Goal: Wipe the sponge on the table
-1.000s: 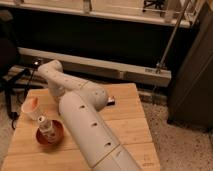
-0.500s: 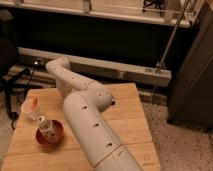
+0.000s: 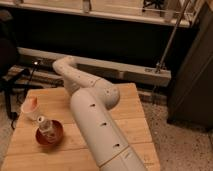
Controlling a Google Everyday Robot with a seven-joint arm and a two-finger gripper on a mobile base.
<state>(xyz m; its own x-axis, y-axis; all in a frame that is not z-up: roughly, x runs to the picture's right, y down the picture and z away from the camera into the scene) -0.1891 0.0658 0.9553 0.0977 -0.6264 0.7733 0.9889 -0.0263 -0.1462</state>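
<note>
The light wooden table (image 3: 136,124) fills the lower half of the camera view. My white arm (image 3: 95,120) rises from the bottom edge, bends at an elbow over the table's middle and reaches back left to a rounded joint (image 3: 64,66) above the far edge. The gripper is out of sight, hidden behind or below the arm. The sponge is hidden too.
A red bowl (image 3: 49,135) with a small clear bottle (image 3: 45,125) in it sits at the table's left front. A white cup (image 3: 30,108) holding something orange stands behind it. A dark wall with a light rail (image 3: 125,70) runs behind the table, and a dark cabinet (image 3: 192,75) stands right.
The arm's elbow and far joint have shifted to the right. A flat dark bar that showed beside the elbow one second ago is now covered by the arm.
</note>
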